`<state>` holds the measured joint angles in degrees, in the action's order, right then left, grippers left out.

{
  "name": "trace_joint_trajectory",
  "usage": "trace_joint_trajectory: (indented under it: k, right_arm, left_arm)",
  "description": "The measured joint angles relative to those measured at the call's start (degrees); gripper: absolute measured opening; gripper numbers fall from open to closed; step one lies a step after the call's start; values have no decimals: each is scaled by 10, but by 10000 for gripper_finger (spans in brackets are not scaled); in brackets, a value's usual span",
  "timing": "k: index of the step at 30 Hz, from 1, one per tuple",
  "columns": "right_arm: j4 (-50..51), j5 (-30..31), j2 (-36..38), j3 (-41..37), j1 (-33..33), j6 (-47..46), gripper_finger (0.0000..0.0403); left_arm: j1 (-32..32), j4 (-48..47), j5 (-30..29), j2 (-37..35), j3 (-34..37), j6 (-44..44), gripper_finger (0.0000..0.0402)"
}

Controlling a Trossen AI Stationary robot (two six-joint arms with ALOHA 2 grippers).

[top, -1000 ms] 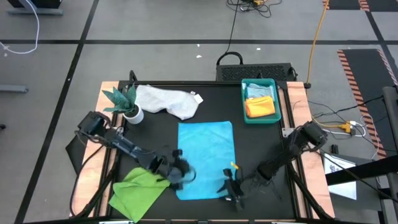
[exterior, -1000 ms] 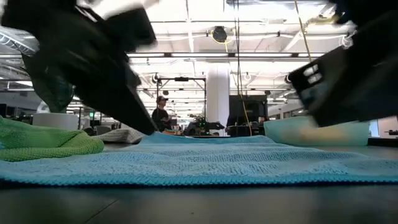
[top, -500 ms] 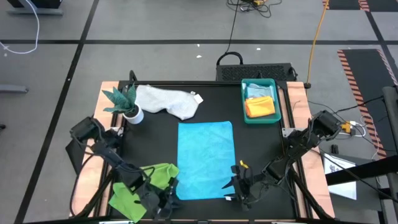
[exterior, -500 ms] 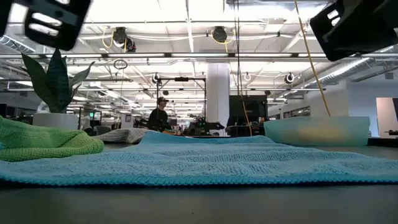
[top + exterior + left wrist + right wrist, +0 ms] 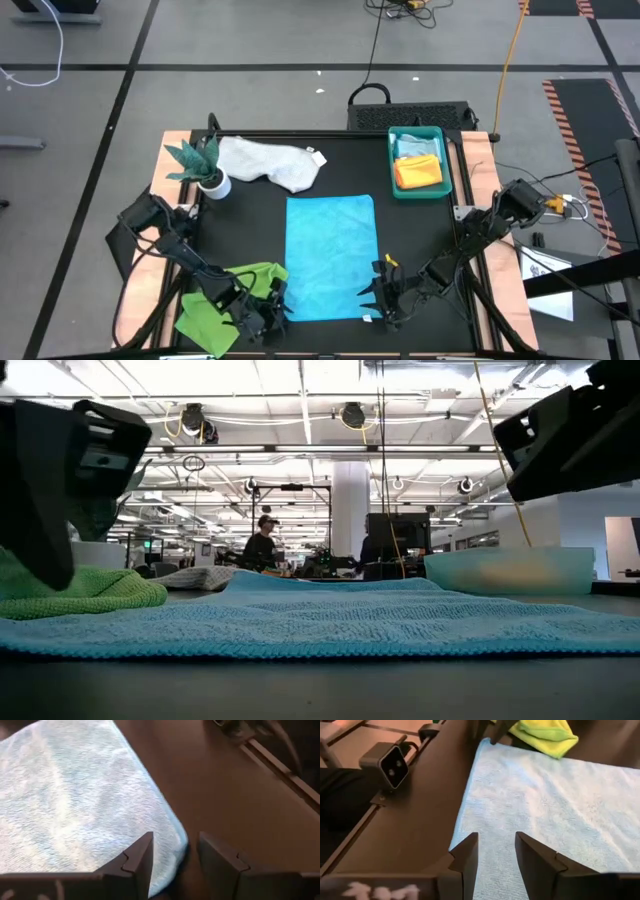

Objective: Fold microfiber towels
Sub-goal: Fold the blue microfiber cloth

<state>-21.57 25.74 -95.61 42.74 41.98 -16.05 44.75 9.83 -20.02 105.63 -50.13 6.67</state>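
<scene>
You're hovering both open claws, left claw (image 5: 268, 312) and right claw (image 5: 385, 297), at the near corners of the soft, limp blue towel (image 5: 331, 255) lying flat mid-tabletop, so pinch those corners.

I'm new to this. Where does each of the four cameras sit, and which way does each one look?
High view: overhead, straight down; both arms, left gripper, right gripper.
Low view: table height, level across the turquoise towel into the room; arm parts at both upper corners.
Left wrist view: past open fingers at a towel corner.
Right wrist view: past open fingers at another corner.
Shared: every view shows that towel.
</scene>
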Motion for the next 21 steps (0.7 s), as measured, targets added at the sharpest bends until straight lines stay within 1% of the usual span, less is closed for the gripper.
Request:
trace_joint_trajectory:
  k: [3, 9, 12, 15, 17, 19, 21]
  right_arm:
    - [0, -1, 0, 0, 0, -2, 113]
    - [19, -4, 0, 0, 11, -3, 110]
    - [47, -19, 7, 0, 22, -28, 116]
    - [67, -38, 19, 0, 33, -95, 127]
    - [87, -55, 20, 0, 45, -119, 136]
    - [97, -63, 18, -1, 60, -121, 143]
    - [102, -65, 9, 0, 74, -98, 149]
  left_arm:
    - [-3, -12, -1, 0, 0, 11, 124]
    - [-4, -37, 5, 0, 0, 38, 48]
    - [-2, -45, 5, 0, 0, 47, 11]
    - [4, -45, 4, 0, 0, 62, 10]
    - [9, -42, -3, 0, 0, 75, 14]
    - [15, -40, -21, 0, 0, 84, 13]
    - [18, -41, -36, 0, 0, 89, 6]
